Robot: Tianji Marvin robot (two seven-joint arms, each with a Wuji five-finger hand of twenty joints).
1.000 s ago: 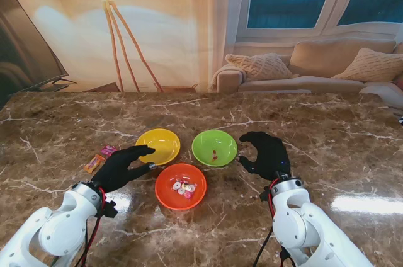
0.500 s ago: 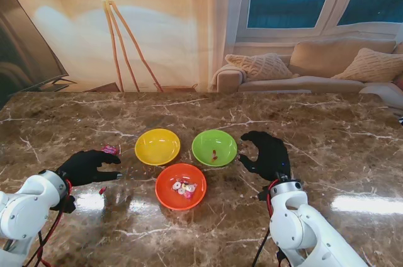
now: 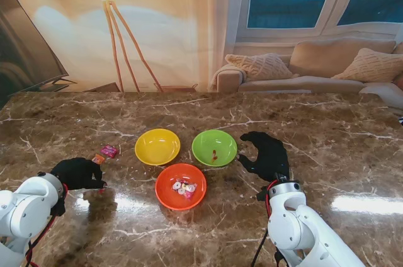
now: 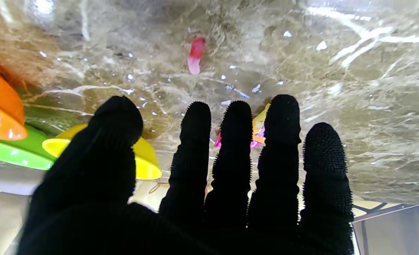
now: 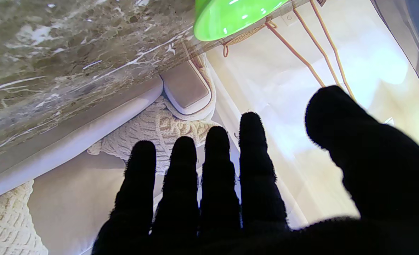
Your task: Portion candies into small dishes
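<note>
Three dishes stand mid-table: a yellow dish (image 3: 157, 146) that looks empty, a green dish (image 3: 214, 147) holding one red candy (image 3: 214, 155), and an orange dish (image 3: 181, 186) with several wrapped candies (image 3: 183, 187). Left of the yellow dish lie a pink candy (image 3: 109, 151) and an orange candy (image 3: 97, 159). My left hand (image 3: 79, 172) hovers just nearer to me than these, partly closed, fingers curled and holding nothing. In the left wrist view the wrapped candies (image 4: 259, 129) peek from behind the fingertips (image 4: 237, 120), and a small red candy (image 4: 196, 55) lies on the marble. My right hand (image 3: 269, 153) rests open beside the green dish.
The brown marble table (image 3: 327, 128) stretches wide around the dishes. A sofa with cushions (image 3: 327, 65) and a floor lamp (image 3: 110, 2) stand beyond the far edge. The right wrist view catches only the green dish's rim (image 5: 230, 14).
My left hand drew back leftward from between the yellow and orange dishes to beside the loose candies. The right hand has not moved.
</note>
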